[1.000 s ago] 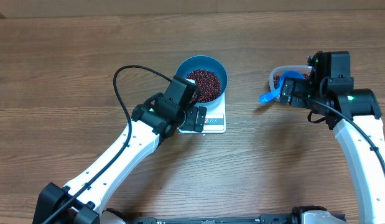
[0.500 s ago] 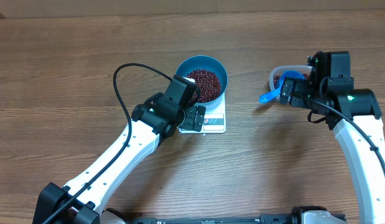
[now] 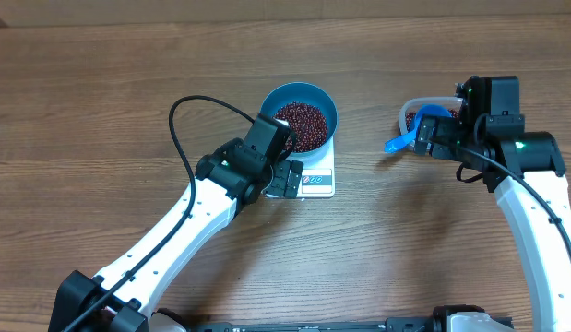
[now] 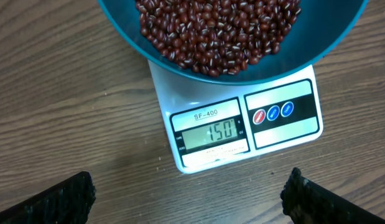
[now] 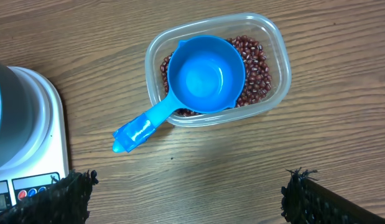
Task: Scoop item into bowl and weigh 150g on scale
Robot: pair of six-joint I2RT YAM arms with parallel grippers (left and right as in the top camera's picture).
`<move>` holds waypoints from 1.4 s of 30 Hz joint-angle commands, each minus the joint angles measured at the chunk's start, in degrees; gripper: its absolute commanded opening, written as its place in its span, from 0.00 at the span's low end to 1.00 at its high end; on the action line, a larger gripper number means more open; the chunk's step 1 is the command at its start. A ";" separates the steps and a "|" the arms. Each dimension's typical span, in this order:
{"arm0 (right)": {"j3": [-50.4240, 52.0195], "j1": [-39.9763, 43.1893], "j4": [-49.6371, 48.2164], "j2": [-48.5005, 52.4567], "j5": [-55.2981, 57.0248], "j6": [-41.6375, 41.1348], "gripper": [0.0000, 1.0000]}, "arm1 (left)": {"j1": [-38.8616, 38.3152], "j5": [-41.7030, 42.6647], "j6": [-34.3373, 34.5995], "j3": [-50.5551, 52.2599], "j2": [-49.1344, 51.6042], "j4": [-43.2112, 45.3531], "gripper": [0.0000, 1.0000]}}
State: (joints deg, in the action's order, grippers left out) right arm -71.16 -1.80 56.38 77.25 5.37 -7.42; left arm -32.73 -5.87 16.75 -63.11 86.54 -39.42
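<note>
The blue bowl (image 3: 299, 90) stands on the white scale (image 3: 320, 180), holding a pile of red-brown beans (image 3: 302, 126). In the left wrist view the beans (image 4: 217, 28) cover the bowl's bottom, and the scale's (image 4: 279, 134) display reads 150. My left gripper (image 3: 287, 177) (image 4: 189, 199) hovers open over the scale's front edge, holding nothing. My right gripper (image 3: 433, 138) (image 5: 189, 196) hangs open above bare table, just in front of the clear tub (image 5: 276, 56). The tub holds more beans (image 5: 257, 71), and the empty blue scoop (image 5: 204, 74) rests in it.
The scoop's handle (image 5: 136, 130) sticks out over the tub's rim toward the scale (image 5: 46, 124). A black cable (image 3: 188, 120) loops above the left arm. Wooden table (image 3: 101, 92) stretches to the left and behind.
</note>
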 commanded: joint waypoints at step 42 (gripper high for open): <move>-1.95 0.33 -0.28 -0.63 0.33 0.66 1.00 | 7.98 5.42 -8.13 35.26 -40.09 19.52 1.00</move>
State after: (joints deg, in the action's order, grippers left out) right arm -71.26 -1.80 56.40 77.25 5.34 -7.49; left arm -28.03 -4.89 16.05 -31.81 52.97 -22.55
